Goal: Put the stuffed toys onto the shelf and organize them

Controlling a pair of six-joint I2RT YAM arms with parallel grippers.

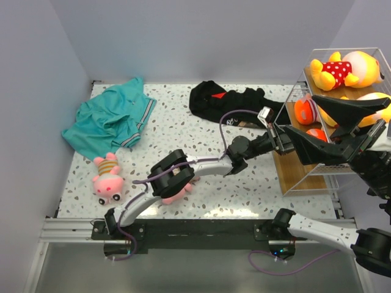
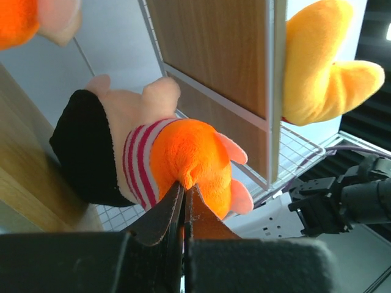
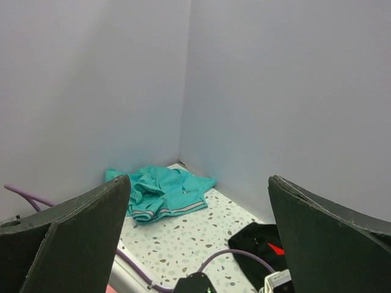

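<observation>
My left gripper [image 2: 183, 190] is shut on the orange head of a pink-eared stuffed animal in a pink-striped top, held inside the shelf [image 1: 303, 176] over its wire grid. In the top view my left gripper [image 1: 285, 138] reaches to the shelf's left side, where orange toy parts [image 1: 303, 111] show on the middle tier. A yellow bear [image 1: 339, 70] in a red dotted top lies on the top tier. A pink pig [image 1: 108, 181] lies on the table at the left, and another pink toy [image 1: 179, 190] lies under my left arm. My right gripper [image 3: 198, 183] hangs open and empty above the shelf.
A teal polo shirt [image 1: 112, 119] lies at the back left of the table and a black garment with a red mark [image 1: 225, 99] at the back middle. Walls close the table at the left and back. A yellow bear's leg [image 2: 324, 79] hangs beside the shelf board [image 2: 214, 55].
</observation>
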